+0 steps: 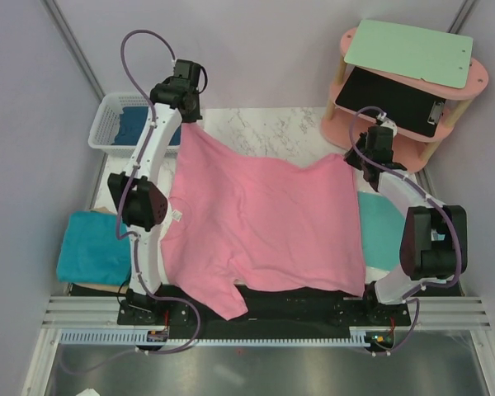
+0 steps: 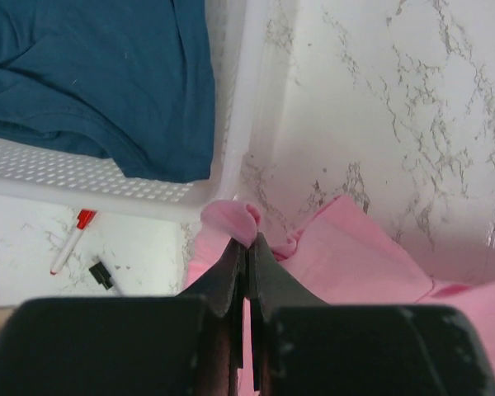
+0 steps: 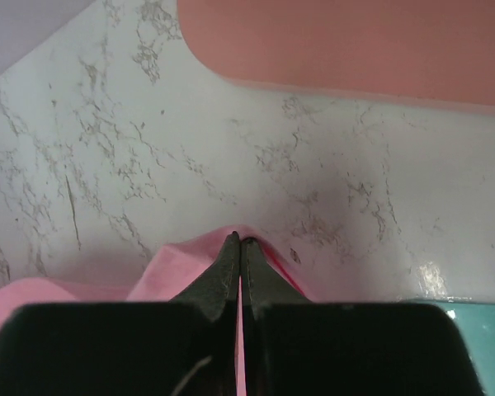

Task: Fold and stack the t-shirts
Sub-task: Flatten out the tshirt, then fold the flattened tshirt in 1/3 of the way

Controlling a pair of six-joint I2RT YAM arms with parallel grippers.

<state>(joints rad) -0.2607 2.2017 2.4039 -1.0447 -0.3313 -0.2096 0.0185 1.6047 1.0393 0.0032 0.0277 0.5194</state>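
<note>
Closest to the left wrist camera, the left jaws are pressed together, with a small rounded fold of the pink t-shirt [image 2: 231, 221] poking out past their tips. In the right wrist view the right jaws are likewise closed to a slit on a pink edge. How much cloth sits between them is hidden by the jaws themselves.

From above, the pink t-shirt is spread between the left arm [image 1: 153, 157] and the right arm [image 1: 404, 194], pinched at its two far corners, and covers most of the marble counter [image 1: 264, 124]. Its near edge droops over the black base plate [image 1: 305, 301], with one sleeve hanging lowest. Whether its middle rests on the counter or hangs clear of it cannot be told.

The teal t-shirt [image 1: 91, 247] lies folded at the left edge, its right side hidden behind the left arm. The dark blue t-shirt [image 2: 107, 82] lies crumpled in the white basket [image 1: 106, 120] at the far left, cut off by the frame in the wrist view.

A turquoise board or mat shows at the right, mostly covered by the pink t-shirt and the right arm, and too little shows to say which it is.

Beside the basket lie a red-capped marker [image 2: 70, 239] and a small black object [image 2: 106, 275] too blurred to identify.

At the far right stands a pink shelf [image 1: 478, 78] with a green clipboard [image 1: 408, 49] on top and a black clipboard [image 1: 392, 99] on the tier below.
</note>
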